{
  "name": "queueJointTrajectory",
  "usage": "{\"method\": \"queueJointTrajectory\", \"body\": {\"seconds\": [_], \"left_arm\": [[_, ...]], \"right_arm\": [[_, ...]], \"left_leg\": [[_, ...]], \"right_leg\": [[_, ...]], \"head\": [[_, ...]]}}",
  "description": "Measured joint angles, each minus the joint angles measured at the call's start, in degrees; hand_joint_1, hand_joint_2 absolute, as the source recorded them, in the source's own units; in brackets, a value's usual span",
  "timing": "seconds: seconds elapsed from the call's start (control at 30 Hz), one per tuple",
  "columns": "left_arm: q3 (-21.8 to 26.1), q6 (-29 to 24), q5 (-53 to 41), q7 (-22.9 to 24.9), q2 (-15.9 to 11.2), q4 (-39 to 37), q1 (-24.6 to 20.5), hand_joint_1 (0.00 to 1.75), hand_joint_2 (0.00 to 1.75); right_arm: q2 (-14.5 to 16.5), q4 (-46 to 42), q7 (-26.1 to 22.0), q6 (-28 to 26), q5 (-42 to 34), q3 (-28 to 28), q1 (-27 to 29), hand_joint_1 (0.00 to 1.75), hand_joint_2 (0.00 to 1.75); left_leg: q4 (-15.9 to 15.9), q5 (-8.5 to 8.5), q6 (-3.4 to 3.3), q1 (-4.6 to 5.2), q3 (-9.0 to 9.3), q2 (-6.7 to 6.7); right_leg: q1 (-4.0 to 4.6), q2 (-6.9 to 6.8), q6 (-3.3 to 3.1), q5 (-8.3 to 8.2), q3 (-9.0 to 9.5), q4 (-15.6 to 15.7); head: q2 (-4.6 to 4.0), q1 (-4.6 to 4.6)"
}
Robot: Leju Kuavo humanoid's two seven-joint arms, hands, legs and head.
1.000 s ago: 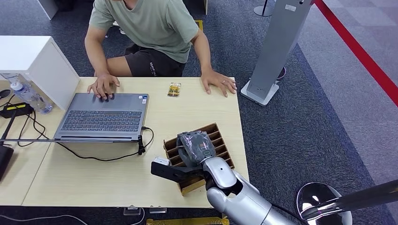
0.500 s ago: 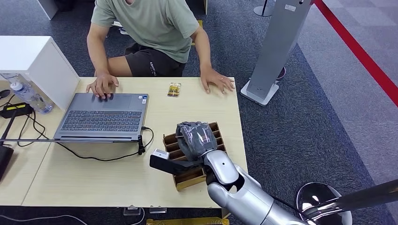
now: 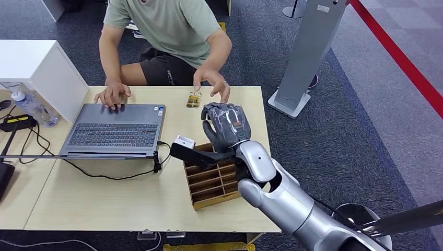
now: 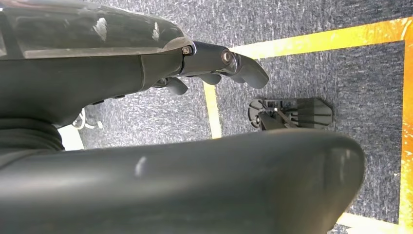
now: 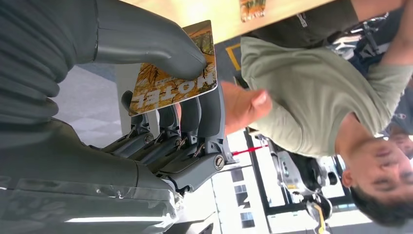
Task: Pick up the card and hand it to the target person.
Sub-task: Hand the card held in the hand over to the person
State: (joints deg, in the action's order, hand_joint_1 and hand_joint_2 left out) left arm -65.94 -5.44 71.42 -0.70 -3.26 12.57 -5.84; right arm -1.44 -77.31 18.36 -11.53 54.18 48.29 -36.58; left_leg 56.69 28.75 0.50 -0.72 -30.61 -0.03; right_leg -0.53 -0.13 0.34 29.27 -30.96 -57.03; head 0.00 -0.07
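Head view: light wooden table (image 3: 130, 193), grey carpet (image 3: 334, 141), red floor stripe (image 3: 402, 57).

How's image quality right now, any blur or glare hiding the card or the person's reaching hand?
Head view: evenly lit and sharp, though the right hand hides the card. Right wrist view: the card is sharp and readable under the thumb, the person's hand behind it is motion-blurred, and the background windows are washed out. Left wrist view: dim, soft glints on dark covers.
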Motion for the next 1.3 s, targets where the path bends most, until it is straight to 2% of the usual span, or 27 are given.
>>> {"method": "queueJointTrajectory", "body": {"seconds": [0.4, 0.77, 0.9, 1.3], "left_arm": [[-1.3, 0.4, -1.0, 0.6, 0.1, 0.0, -0.1, 0.00, 0.00], [-1.5, -0.1, -0.2, 1.2, 0.4, 0.0, -0.1, 0.00, 0.00], [-1.5, -0.1, -0.1, 1.2, 0.4, 0.0, -0.1, 0.00, 0.00], [-1.7, 0.4, -0.3, 0.4, 0.4, 0.0, -0.1, 0.00, 0.00]], "right_arm": [[1.7, 15.0, -5.1, -13.6, 5.8, -1.6, -6.8, 1.36, 1.75], [4.5, 26.2, -7.6, -16.7, 5.2, -2.2, -9.4, 1.36, 1.75], [5.3, 28.8, -7.8, -16.9, 5.0, -2.4, -9.7, 0.00, 1.75], [6.4, 32.1, -8.5, -16.9, 3.0, -2.6, -9.8, 0.00, 1.75]], "left_leg": [[0.0, -0.01, 0.00, 0.00, 0.00, -0.01], [0.0, -0.01, 0.00, 0.00, 0.00, -0.01], [0.0, -0.01, 0.00, 0.00, 0.00, -0.01], [0.0, -0.01, 0.00, 0.00, 0.00, -0.01]], "right_leg": [[0.00, -0.01, 0.00, -0.01, 0.01, 0.0], [0.00, -0.01, 0.00, -0.01, 0.01, 0.0], [0.00, -0.01, 0.00, -0.01, 0.00, 0.0], [0.00, -0.01, 0.00, -0.01, 0.00, 0.0]], "head": [[0.00, -0.01], [0.00, 0.00], [0.00, 0.01], [0.00, -0.01]]}}
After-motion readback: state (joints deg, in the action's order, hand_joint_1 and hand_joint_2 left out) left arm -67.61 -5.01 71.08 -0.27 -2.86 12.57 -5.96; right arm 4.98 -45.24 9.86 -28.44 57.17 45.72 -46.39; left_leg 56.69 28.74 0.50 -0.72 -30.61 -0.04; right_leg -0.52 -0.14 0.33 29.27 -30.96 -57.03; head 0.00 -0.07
